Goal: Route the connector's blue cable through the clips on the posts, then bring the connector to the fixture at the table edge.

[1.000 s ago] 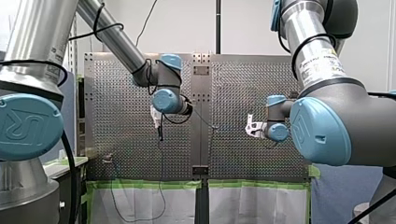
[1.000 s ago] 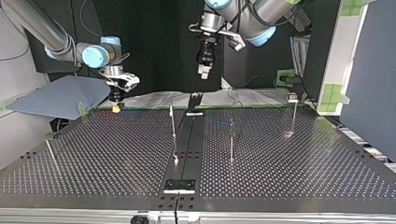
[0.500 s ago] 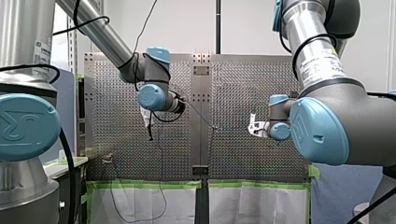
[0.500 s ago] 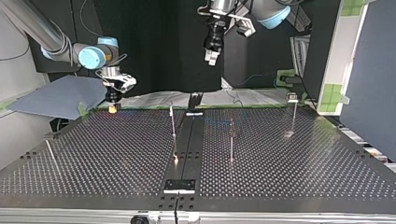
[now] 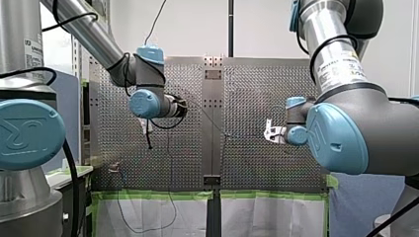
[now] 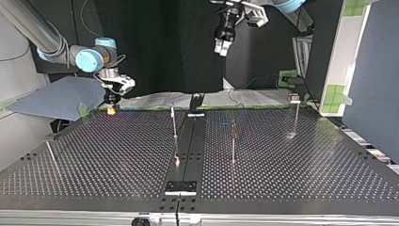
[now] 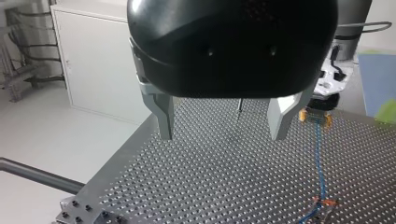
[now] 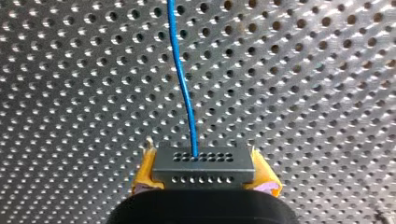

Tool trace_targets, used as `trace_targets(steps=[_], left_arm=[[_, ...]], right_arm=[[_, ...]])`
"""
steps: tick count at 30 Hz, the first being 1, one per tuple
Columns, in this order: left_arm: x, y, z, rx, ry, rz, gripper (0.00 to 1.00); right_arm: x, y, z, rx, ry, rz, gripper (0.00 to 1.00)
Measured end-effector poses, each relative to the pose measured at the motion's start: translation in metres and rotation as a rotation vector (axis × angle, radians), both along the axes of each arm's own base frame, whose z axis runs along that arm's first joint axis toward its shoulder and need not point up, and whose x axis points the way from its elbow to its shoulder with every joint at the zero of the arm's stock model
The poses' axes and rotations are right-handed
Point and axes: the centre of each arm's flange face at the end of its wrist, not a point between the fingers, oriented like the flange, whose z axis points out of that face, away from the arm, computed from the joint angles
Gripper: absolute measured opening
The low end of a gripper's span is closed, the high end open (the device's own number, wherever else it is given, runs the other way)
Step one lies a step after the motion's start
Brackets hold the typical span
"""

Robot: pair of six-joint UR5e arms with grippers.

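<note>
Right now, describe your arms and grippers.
Both my left arm and my right arm are silver tubes with blue joint caps and black cables. My left gripper is black with bare metal fingers; my right gripper has yellow pads.

Perforated metal table (image 6: 117, 155), read from the top view. A flat black strip (image 6: 188, 141) crosses the middle from 6 to 12 o'clock, with a black rectangular plate (image 6: 180, 187) on it at 6 o'clock.

A thin metal post (image 6: 174, 123) stands at 11 o'clock, just beside the strip. A second post (image 6: 233, 141) stands at 1 o'clock and a third post (image 6: 296, 117) at 2 o'clock. A fourth post (image 6: 51, 155), tilted, stands at 9 o'clock.

A thin blue cable (image 6: 215, 122) is strung above the surface between the first post and the second post.
</note>
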Motion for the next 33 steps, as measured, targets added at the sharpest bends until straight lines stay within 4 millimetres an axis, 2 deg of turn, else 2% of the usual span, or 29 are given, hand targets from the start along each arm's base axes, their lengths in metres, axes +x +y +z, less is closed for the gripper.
trace_targets(steps=[12, 23, 33], left_arm=[[-0.016, 0.015, -0.053, 0.059, 0.056, -0.001, 1.0], [-0.017, 0.016, -0.057, 0.075, 0.061, 0.001, 1.0], [-0.017, 0.016, -0.057, 0.078, 0.065, 0.001, 1.0]], right_arm=[[-0.002, 0.001, 0.057, -0.059, -0.023, -0.001, 0.0], [-0.019, 0.003, 0.108, -0.083, -0.027, -0.031, 0.0], [-0.055, 0.001, 0.154, -0.101, -0.021, -0.107, 0.0]])
